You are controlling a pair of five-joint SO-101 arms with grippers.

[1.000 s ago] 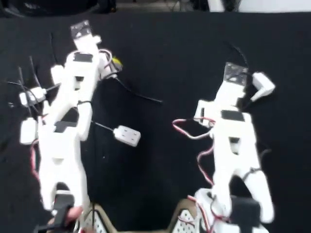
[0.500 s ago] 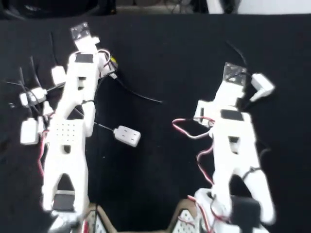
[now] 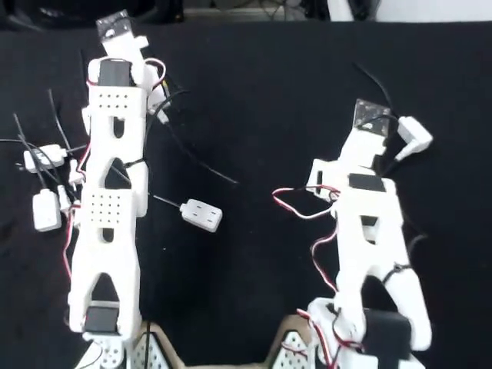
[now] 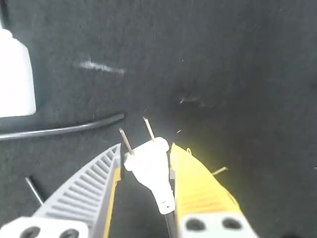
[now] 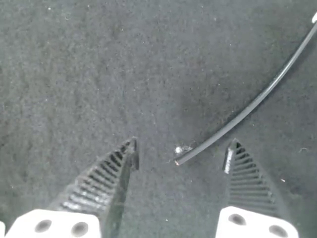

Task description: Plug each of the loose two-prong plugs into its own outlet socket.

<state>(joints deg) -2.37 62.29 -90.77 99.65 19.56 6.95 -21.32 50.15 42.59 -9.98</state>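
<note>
My left gripper (image 4: 145, 148) is shut on a white two-prong plug (image 4: 148, 166), held just above the black cloth with its prongs pointing away from the wrist. In the high view that gripper (image 3: 115, 31) is stretched out to the far back left of the table. A white outlet socket (image 3: 201, 214) on a thin lead lies in the middle left. My right gripper (image 5: 183, 146) stands open over the cloth, with the cut end of a black cord (image 5: 237, 116) lying between its fingers. Beside the right gripper (image 3: 373, 115) lies another white plug (image 3: 415, 134).
Two white blocks with black cables (image 3: 42, 157) (image 3: 46, 209) lie at the left edge, beside the left arm. A white block (image 4: 15, 74) and a black cable (image 4: 64, 129) lie near the held plug. A loose black cord (image 3: 200, 161) trails across the cloth.
The left arm has closed its gripper on the plug and lifted it a little, and its black cord has dragged along. The right arm has stayed put.
</note>
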